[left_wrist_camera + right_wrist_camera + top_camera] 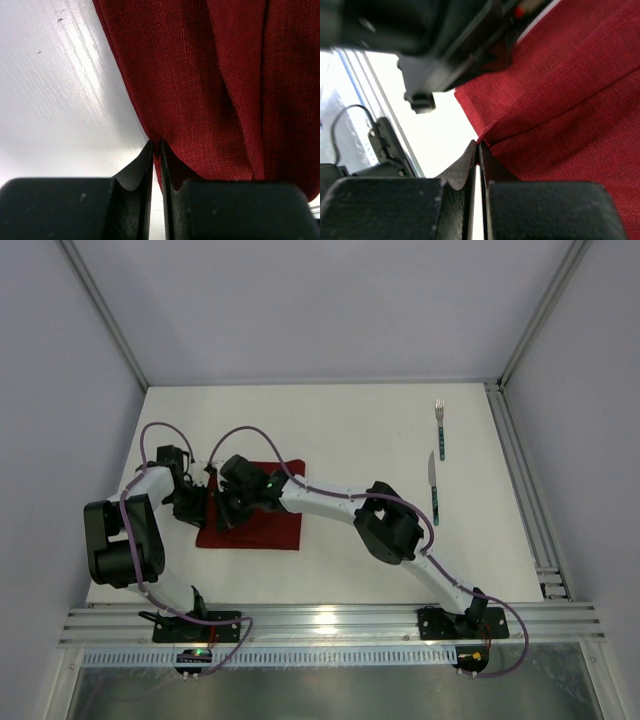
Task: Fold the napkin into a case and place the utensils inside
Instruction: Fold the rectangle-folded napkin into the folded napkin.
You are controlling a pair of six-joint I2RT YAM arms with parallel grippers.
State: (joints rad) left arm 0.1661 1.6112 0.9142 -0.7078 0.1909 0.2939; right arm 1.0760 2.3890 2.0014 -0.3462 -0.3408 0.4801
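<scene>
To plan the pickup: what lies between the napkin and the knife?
In the top view, only the right arm crosses the table between napkin and knife.

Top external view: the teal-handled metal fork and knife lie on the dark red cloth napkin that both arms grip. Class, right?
No: the top external view shows the fork and knife lying on the white table, right of the napkin.
</scene>
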